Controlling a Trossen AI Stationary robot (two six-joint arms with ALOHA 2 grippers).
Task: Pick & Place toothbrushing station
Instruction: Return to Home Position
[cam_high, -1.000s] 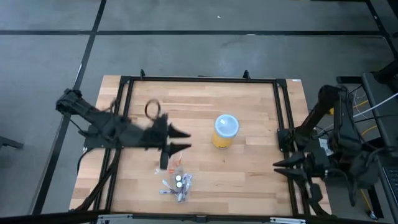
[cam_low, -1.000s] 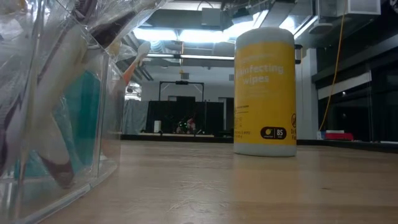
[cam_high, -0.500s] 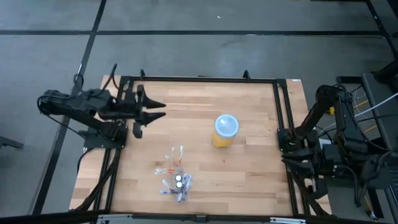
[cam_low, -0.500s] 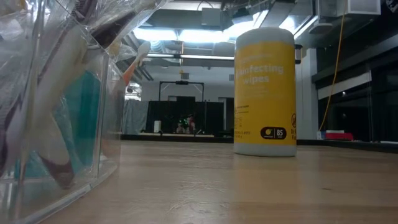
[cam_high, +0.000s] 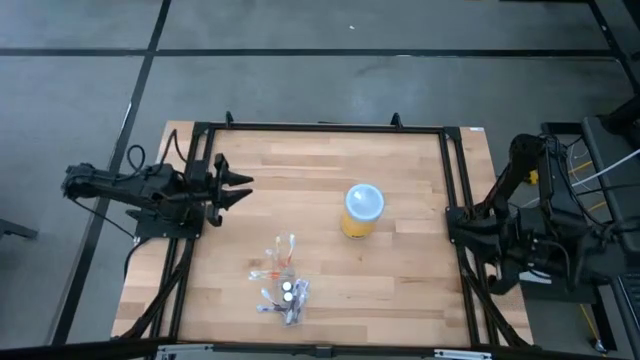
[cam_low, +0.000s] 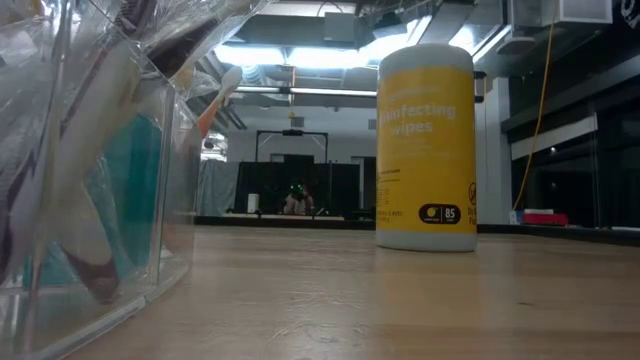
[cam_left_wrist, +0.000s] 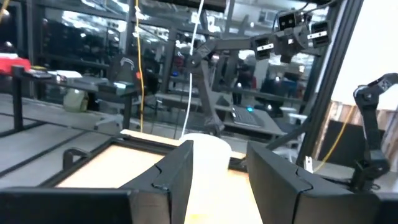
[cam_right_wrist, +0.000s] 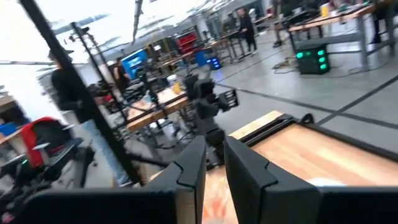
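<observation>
A clear plastic container holding toothbrushes and teal tubes stands upright on the wooden table, near the front and left of centre. In the low view the container fills the left side, with a brush head sticking out. The yellow canister of disinfecting wipes with a pale-blue top stands upright near the table's middle. My left gripper hovers open at the table's left edge, pointing level toward the canister. My right gripper stays beyond the table's right edge, its fingers a narrow gap apart with nothing between them.
A black metal frame runs around the tabletop. The right arm is folded up outside the frame's right rail. Bare wood lies between the container, the canister and the right rail. Beyond the table a person stands in the room.
My left gripper has drawn back from high over the tabletop toward the table's left edge and a little toward the far edge, empty. The container stands where it was. My right gripper has turned about at the table's right edge.
</observation>
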